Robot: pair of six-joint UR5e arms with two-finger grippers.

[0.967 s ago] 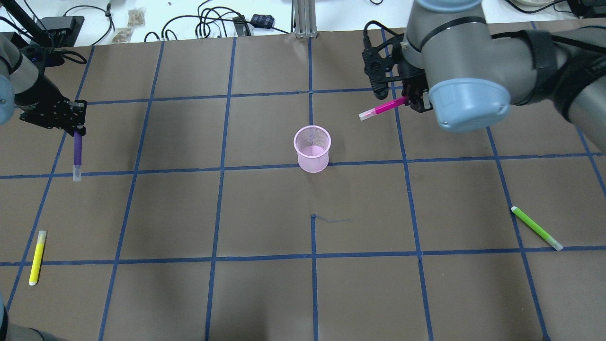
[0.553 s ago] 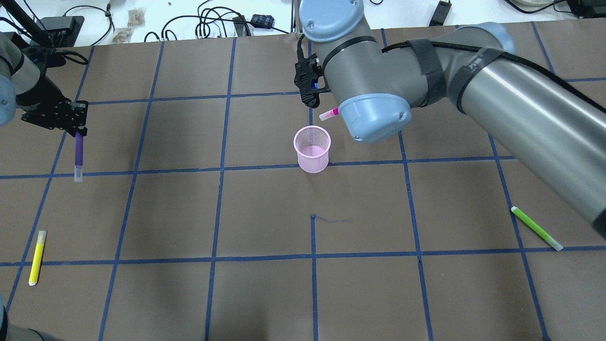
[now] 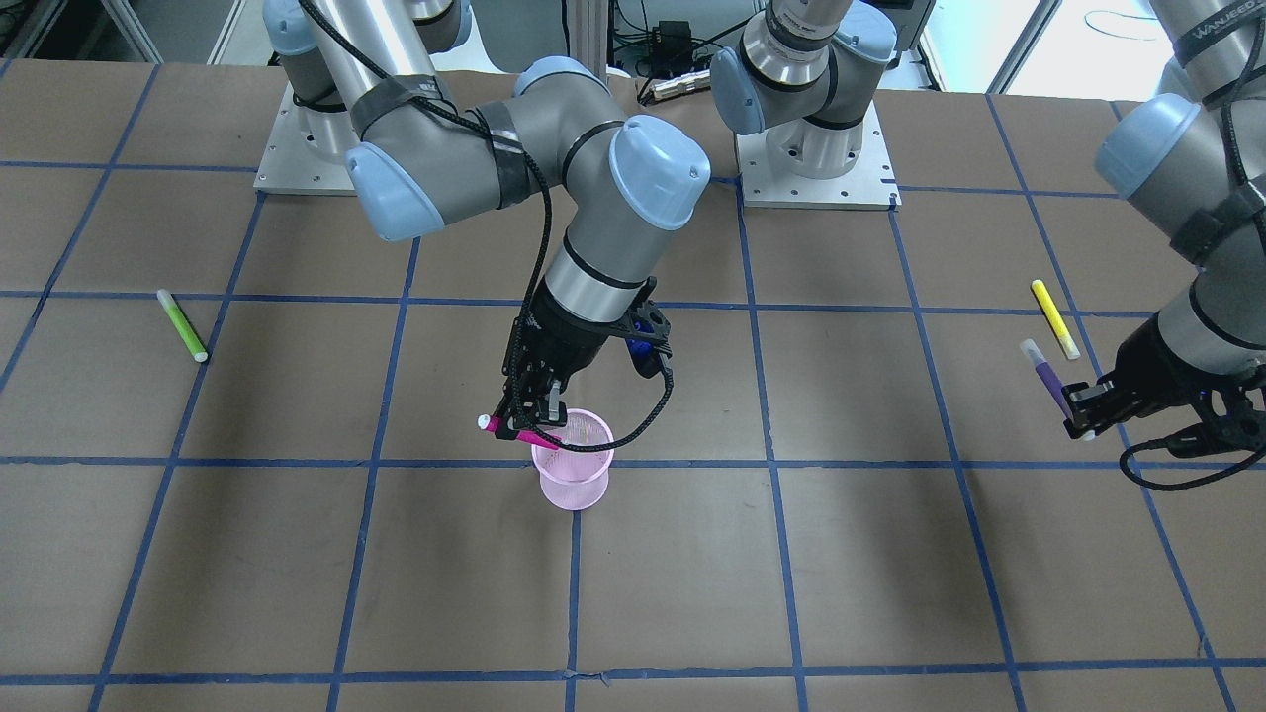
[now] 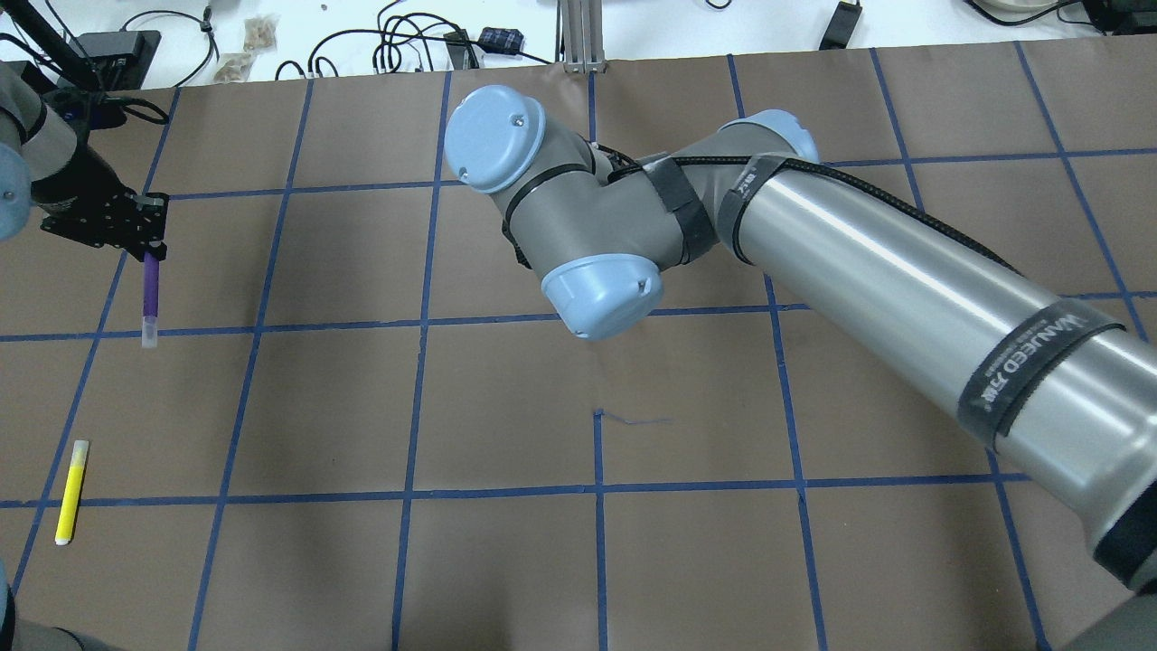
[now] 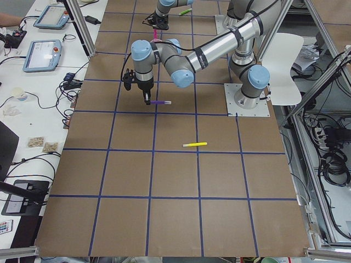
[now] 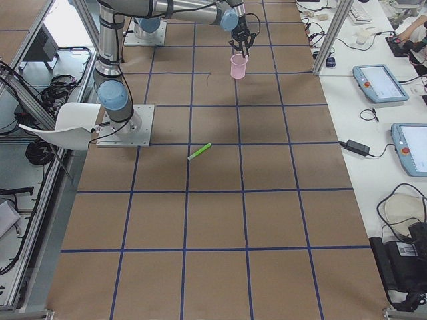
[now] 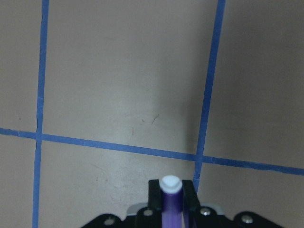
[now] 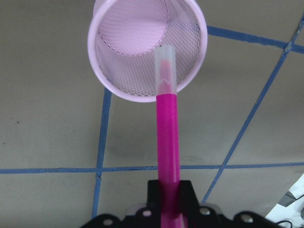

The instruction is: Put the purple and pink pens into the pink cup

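From across the table, the right gripper (image 3: pixel 527 423) hangs right at the rim of the pink mesh cup (image 3: pixel 574 487), which stands upright on the table (image 3: pixel 297 593). Its fingers are clamped on the pink pen (image 3: pixel 506 429), which lies nearly level, with its white back end poking out beside the rim. Far off to the side, the left gripper (image 3: pixel 1086 413) grips the purple pen (image 3: pixel 1046 378), with a yellow pen (image 3: pixel 1054 318) lying near it. A green pen (image 3: pixel 183 325) lies at the opposite end.

From overhead, the right arm covers the cup completely. The left gripper (image 4: pixel 149 253) holds the purple pen (image 4: pixel 149 289) with its cap pointing toward the robot.

From the left end, the near arm carries the purple pen (image 5: pixel 160 102) level above the table.

From the right end, the far-reaching near arm's gripper sits directly above the cup (image 6: pixel 238 66).

The left wrist camera shows the purple pen pinched snugly between both fingers (image 7: pixel 153 194).

The right wrist camera shows the pink pen squeezed between the fingers (image 8: pixel 186 192), its clear cap overlapping the cup's near rim. Whether the cap is really over the mouth, I cannot tell.
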